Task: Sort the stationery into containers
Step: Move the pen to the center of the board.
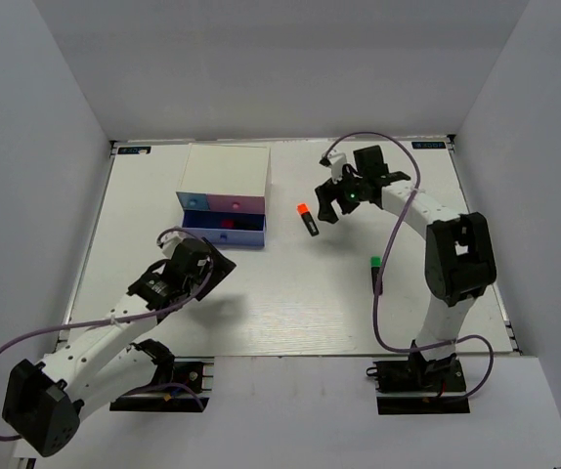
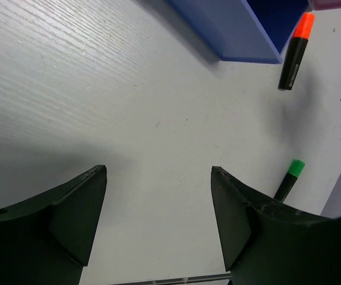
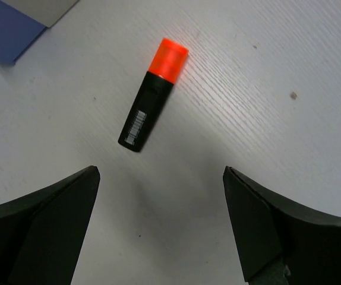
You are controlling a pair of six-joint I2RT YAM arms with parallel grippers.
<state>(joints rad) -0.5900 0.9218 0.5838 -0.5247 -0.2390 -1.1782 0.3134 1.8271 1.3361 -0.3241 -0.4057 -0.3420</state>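
The orange-ended black highlighter (image 1: 307, 219) lies on the table right of the box; it also shows in the right wrist view (image 3: 152, 95) and the left wrist view (image 2: 294, 52). My right gripper (image 1: 329, 209) is open and empty just right of it, above the table (image 3: 161, 172). The green-ended highlighter (image 1: 375, 271) lies further front-right, also in the left wrist view (image 2: 289, 180). The cream-topped box (image 1: 227, 171) has its darker blue drawer (image 1: 224, 234) pulled out, with a pinkish spot inside. My left gripper (image 1: 207, 262) is open and empty in front of that drawer (image 2: 158, 172). The eraser and small pieces are out of view.
The light-blue (image 1: 195, 202) and pink (image 1: 239, 204) drawer fronts are shut. The blue drawer's corner shows in the left wrist view (image 2: 236, 29) and the right wrist view (image 3: 4, 29). Grey walls surround the white table (image 1: 290, 313). The right arm's cable (image 1: 383, 283) hangs near the green highlighter.
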